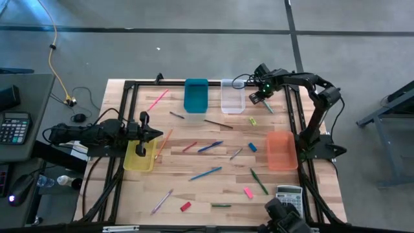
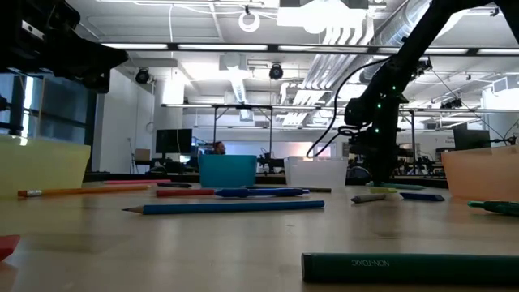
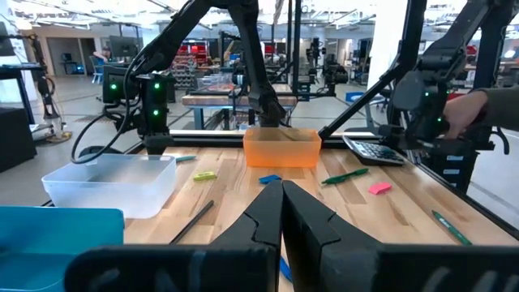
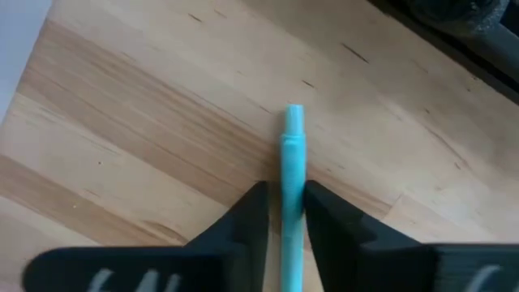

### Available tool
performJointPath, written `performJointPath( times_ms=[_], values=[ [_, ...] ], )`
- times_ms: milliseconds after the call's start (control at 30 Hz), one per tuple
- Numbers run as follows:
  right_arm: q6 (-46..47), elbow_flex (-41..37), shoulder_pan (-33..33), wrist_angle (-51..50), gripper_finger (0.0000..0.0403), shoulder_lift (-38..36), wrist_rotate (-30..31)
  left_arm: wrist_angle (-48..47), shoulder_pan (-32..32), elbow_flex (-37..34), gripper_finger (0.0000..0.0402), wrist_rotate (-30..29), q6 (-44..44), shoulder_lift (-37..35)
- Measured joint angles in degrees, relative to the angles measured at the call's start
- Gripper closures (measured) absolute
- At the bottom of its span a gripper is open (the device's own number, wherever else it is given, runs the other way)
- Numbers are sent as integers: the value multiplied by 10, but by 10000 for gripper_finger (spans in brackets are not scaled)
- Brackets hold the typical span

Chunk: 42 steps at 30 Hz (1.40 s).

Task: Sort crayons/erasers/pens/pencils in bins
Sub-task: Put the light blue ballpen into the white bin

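High view: right hand (image 1: 264,98) sits at the far right of the wooden bench (image 1: 213,194), just beside the clear translucent plastic bin (image 1: 232,96), on a thin teal pen (image 1: 268,106) lying on the wood. Left hand (image 1: 155,134) hovers over the far edge of the yellow translucent bin (image 1: 138,157), fingers pressed together, nothing in them. Teal translucent bin (image 1: 196,95) stands touching or just beside the clear one at the far edge; orange translucent bin (image 1: 281,149) is by the right rail. Erasers loose on the bench: small yellow block (image 1: 253,120) near the clear bin, blue block (image 1: 252,147) left of the orange bin, pink block (image 1: 248,192) and red block (image 1: 185,207) near the front. Coloured sticks scattered across the middle. Grey calculator (image 1: 289,193) at the front right corner.

Low view: right arm comes down just to the right of the clear bin (image 2: 315,173); its fingertips are too small to read here. Long blue pencil (image 2: 223,208) lies in front, dark green crayon (image 2: 409,265) nearest the camera.

Left wrist view: left hand (image 3: 281,212) fingers touching, empty. Orange bin (image 3: 281,148) straight ahead, clear bin (image 3: 109,182) to one side.

Right wrist view: right hand (image 4: 281,217) fingers close on either side of the teal pen (image 4: 291,178); pen lies flat on the wood, and I can't tell whether the fingers touch it.
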Motion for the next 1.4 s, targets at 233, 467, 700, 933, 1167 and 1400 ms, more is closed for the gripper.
performJointPath(
  times_ms=[233, 467, 700, 933, 1167, 1400],
  values=[
    [2, -1, 2, -1, 386, -5, -4, 0, 0, 0, 401, 0, 0, 0],
    [54, -3, 3, -20, 386, -59, -57, 0, 0, 0, 401, 0, 0, 0],
    [117, -3, 12, -6, 384, -160, -97, 0, 0, 0, 401, 0, 0, 0],
    [178, -3, 46, 75, 384, -254, -109, 0, 0, 0, 401, 0, 0, 0],
    [215, -2, 134, 241, 384, -249, -98, 0, 0, 0, 401, 1, 0, 0],
    [220, -1, 175, 329, 384, -175, -71, 0, 0, 0, 401, 1, 0, 0]
  ],
)
